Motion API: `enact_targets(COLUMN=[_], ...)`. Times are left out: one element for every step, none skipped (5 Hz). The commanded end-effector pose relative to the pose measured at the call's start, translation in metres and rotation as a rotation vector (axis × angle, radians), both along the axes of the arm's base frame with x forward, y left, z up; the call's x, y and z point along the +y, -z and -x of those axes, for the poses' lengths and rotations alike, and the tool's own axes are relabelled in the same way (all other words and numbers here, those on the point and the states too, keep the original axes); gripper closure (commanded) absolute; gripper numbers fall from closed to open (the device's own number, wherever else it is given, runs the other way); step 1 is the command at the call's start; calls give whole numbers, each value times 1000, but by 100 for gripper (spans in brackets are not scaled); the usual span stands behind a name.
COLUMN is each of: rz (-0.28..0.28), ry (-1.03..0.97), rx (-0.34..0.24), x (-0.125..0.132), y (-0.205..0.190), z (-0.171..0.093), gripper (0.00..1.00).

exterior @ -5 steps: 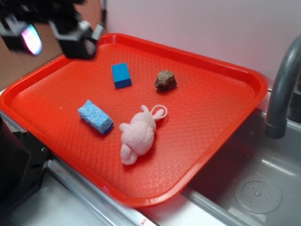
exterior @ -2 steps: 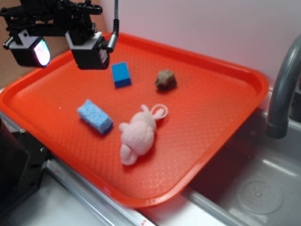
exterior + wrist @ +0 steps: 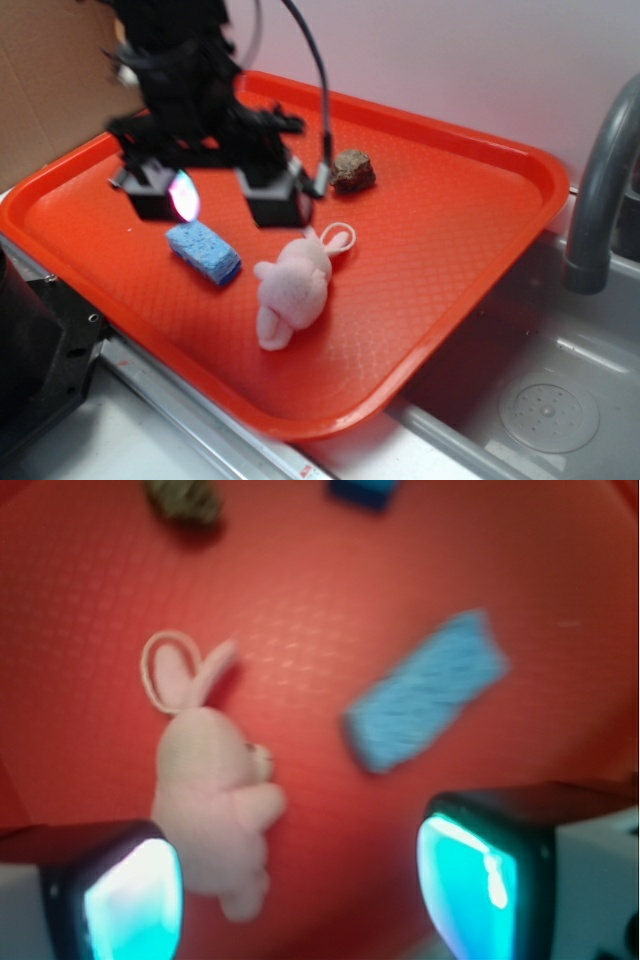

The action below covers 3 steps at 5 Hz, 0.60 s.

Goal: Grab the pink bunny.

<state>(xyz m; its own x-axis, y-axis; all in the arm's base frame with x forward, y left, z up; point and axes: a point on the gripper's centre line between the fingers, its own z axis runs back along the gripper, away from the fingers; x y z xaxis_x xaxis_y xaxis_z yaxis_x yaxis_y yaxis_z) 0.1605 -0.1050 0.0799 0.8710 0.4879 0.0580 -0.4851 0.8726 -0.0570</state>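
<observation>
The pink bunny (image 3: 292, 287) lies on its side near the front middle of the red tray (image 3: 430, 240), its thin cord loop (image 3: 340, 236) pointing toward the back. In the wrist view the pink bunny (image 3: 212, 790) lies at the lower left, partly behind the left finger (image 3: 110, 890). My gripper (image 3: 222, 197) hangs open above the tray, just behind the bunny and the sponge, with nothing between its fingers. In the wrist view the gripper (image 3: 300, 885) shows bare tray between its glowing pads.
A light-blue sponge (image 3: 203, 252) lies left of the bunny, nearer the wrist view's right finger. A brown rock-like lump (image 3: 352, 171) sits farther back. A blue block (image 3: 362, 490) shows at the wrist view's top edge. A grey faucet (image 3: 600, 180) and sink basin (image 3: 545, 400) are at right.
The gripper has swung from the tray's back left corner toward the front and right, dropping lower over the sponge and bunny. It now hides the blue block in the exterior view. Objects have not moved.
</observation>
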Motion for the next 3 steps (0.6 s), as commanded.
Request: enact_targets(rz=[-34, -62, -29], ry=[76, 75, 70], rx=[77, 136, 134], x=[-33, -36, -26], y=[50, 63, 46], z=[-22, -16, -13], gripper=[0, 100, 100])
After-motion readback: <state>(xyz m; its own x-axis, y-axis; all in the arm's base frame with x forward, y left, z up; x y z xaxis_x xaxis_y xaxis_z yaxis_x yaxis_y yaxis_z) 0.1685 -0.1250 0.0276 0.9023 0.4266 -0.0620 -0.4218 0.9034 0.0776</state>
